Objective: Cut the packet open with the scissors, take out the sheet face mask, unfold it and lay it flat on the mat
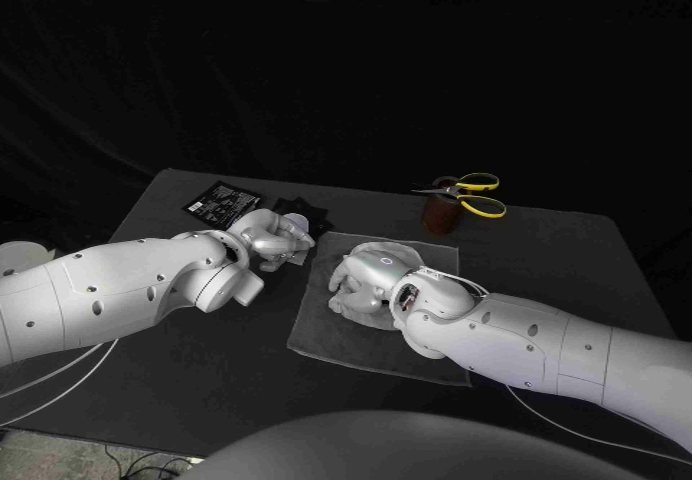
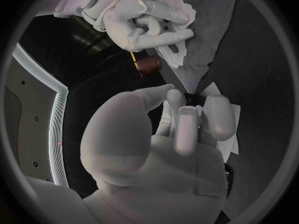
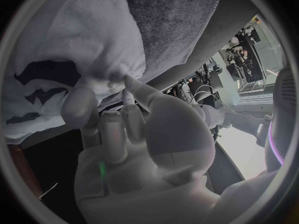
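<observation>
The right hand (image 1: 368, 285) pinches a bunched fold of the white face mask (image 3: 56, 50) above the grey mat (image 1: 325, 335). Beside it, the left hand (image 1: 274, 238) curls its fingers; I cannot tell whether it grips anything. Beyond lie the black packet (image 1: 221, 200), then the scissors (image 1: 469, 190)

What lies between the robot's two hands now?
Head view: only a narrow strip of bare table and the left edge of the mat lie between the left hand and the right hand.
</observation>
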